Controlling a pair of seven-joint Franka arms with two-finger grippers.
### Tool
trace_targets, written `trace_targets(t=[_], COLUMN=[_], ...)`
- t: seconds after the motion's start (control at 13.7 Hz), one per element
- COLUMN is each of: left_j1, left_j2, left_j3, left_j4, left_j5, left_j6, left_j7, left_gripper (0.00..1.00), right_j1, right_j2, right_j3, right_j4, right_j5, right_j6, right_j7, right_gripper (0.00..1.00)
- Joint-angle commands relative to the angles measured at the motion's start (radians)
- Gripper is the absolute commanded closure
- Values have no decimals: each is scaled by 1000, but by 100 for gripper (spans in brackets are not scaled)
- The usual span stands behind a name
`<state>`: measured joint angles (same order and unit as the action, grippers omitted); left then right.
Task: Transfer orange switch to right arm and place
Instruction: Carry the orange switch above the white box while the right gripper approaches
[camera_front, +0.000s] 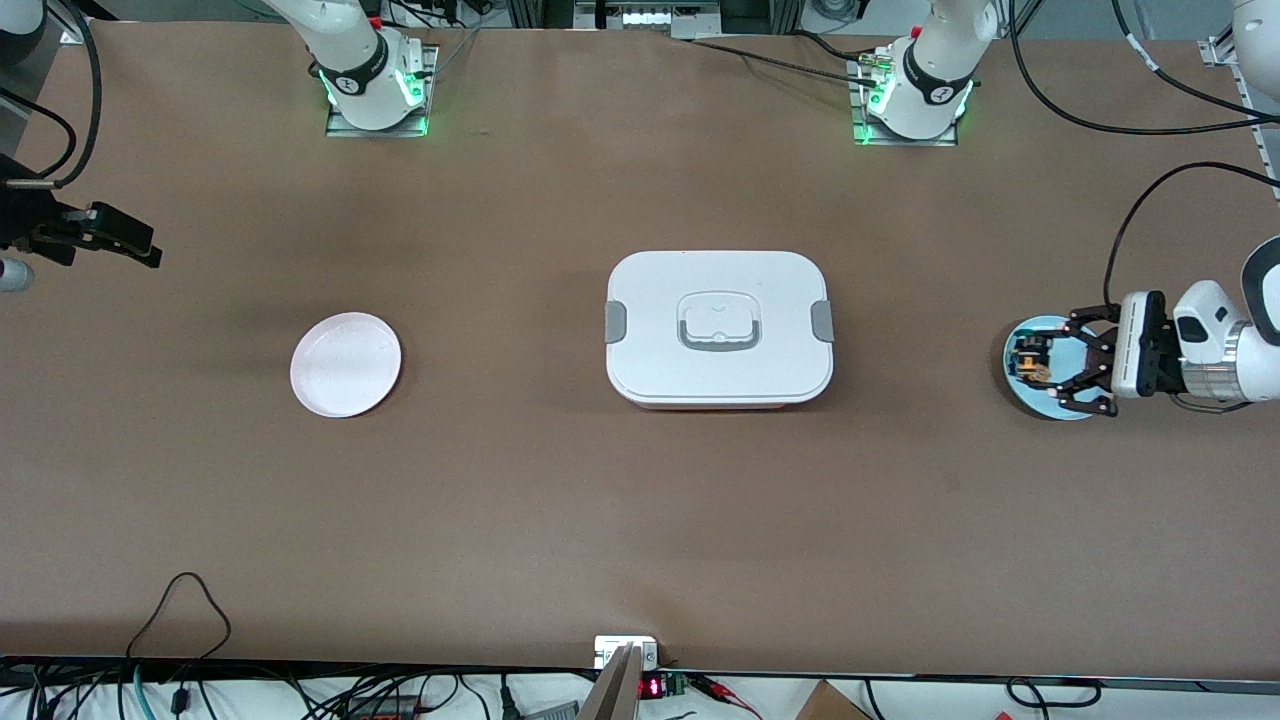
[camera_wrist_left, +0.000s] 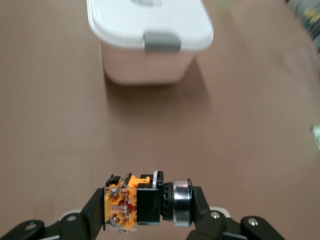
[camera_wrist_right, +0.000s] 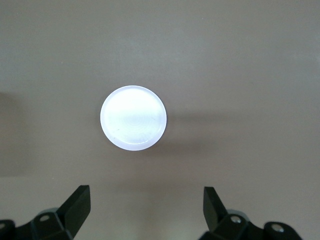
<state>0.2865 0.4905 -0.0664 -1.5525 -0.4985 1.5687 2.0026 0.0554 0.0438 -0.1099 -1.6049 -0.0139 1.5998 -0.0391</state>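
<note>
Left gripper (camera_front: 1052, 372) fingers clamp the orange switch (camera_wrist_left: 131, 206) over blue plate (camera_front: 1030, 400) at left arm's table end. Right gripper (camera_wrist_right: 147, 207) fingers wide, waiting over the right arm's table edge.

A white lidded box (camera_front: 719, 328) sits mid-table (camera_front: 640, 520), a pink plate (camera_front: 346, 364) toward the right arm's end. The left end effector (camera_front: 1050, 373) grips the orange switch (camera_front: 1030, 364) over a blue plate (camera_front: 1040, 405). The right end effector (camera_front: 125, 240) waits at the table's edge.

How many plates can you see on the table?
2. A white plate lies toward the right arm's end of the table. A light blue plate lies toward the left arm's end, under the left gripper, which hides part of it.
</note>
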Motion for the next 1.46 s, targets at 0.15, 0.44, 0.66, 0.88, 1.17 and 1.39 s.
trace_targets(t=[0.15,0.44,0.66,0.88,1.17,1.39], left_j1=[13,10,16,11,11,13], left_j2=[-29,-39,-39,-43,-137,-188], left_j3=[-96,-161,-220,-273,-380,-475], left_j4=[26,11,-24,-37,-179,-239], left_j5=[-202,-363,-501,-598,-738,-797], left_j6=[-105,-139,-161,-130,52,189], left_j7=[-149,-182,-185,-185,-186,-215], left_gripper=[100,100,100,100,100,100], right_j1=[-3,-3,-3,17,32,26], right_j2=[-10,-5,-4,-4,-4,14], right_j3=[1,1,1,12,15,9], right_j4=[6,6,5,6,5,0], right_j5=[12,9,12,6,162,397], right_j6=[-15,-15,-29,-49,-78,-115], right_j7=[-2,-7,-16,-21,-19,-5], right_gripper=[0,0,0,0,0,0])
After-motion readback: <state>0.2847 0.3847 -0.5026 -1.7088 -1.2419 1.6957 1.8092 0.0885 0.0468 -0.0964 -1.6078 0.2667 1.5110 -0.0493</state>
